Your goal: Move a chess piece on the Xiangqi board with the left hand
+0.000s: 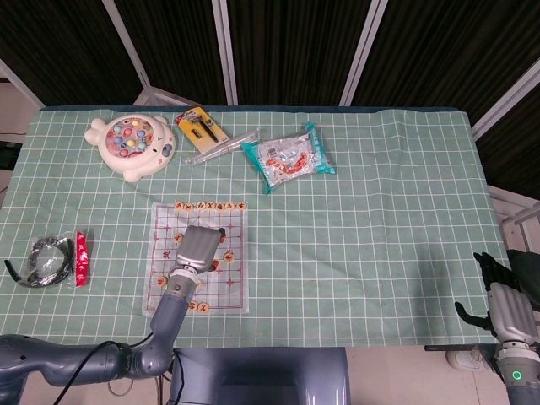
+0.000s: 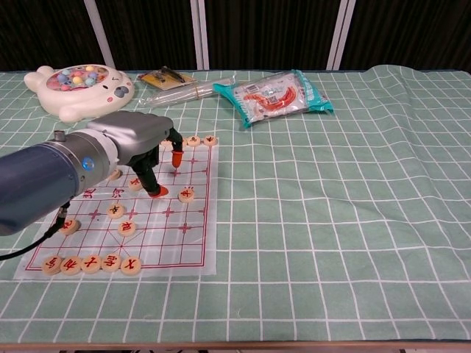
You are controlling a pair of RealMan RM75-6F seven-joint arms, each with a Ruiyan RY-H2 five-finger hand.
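Left hand (image 2: 143, 151) sits over the middle of the Xiangqi board (image 2: 197, 254), palm down, fingers apart and pointing at the sheet; nothing is held in it. Two red-tipped fingertips (image 2: 157, 191) are visible in the chest view — one low, at or just above the board surface, the other raised near the far row. In the head view the hand (image 1: 197, 247) covers the board's centre.

Nearest chess piece (image 2: 186, 195) lies just right of the lower fingertip, close beside it and not gripped; actual contact cannot be told. Other pieces lie left of the hand, partly under the forearm. A near row of pieces (image 2: 90, 263) runs along the board's front edge — well clear of the hand. The far row shows only at its right end, past the hand.

Right hand (image 1: 504, 306) is at the table's right edge in the head view, well apart from the board; it is open, its fingers extended.

Beyond the board: a fishing-game toy (image 2: 79, 88), a snack packet (image 2: 276, 95), a clear tube (image 2: 188, 91)
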